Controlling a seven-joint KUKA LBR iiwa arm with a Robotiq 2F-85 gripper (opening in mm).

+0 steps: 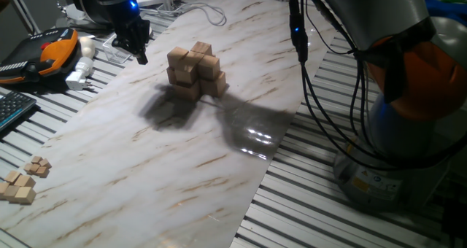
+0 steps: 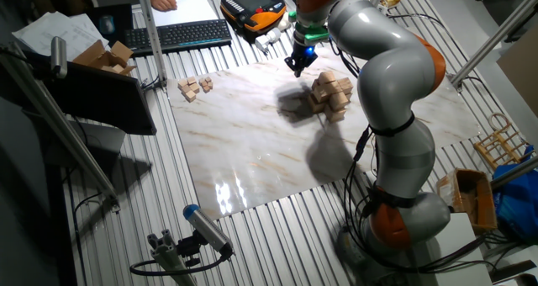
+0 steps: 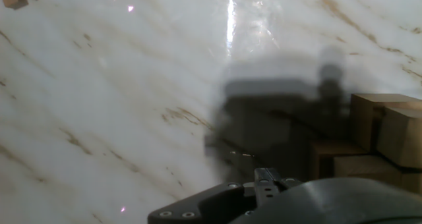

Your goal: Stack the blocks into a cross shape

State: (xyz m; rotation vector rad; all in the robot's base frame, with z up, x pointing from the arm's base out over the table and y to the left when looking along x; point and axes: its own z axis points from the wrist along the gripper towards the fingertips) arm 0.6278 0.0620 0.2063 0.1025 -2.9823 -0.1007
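Note:
The blocks are light-tan wooden cubes stacked in a compact pile at the far middle of the marble board. They also show in the other fixed view and at the right edge of the hand view. My gripper hangs to the left of the pile, apart from it, fingers pointing down, with nothing seen in it. It also shows in the other fixed view. The fingers are dark and small, so their gap is unclear. The hand view shows the fingertips at its bottom edge.
A cluster of tinier wooden cubes lies on the board's near left corner; it also shows in the other fixed view. A keyboard, an orange pendant and a white plug lie at the left. Cables hang at the right.

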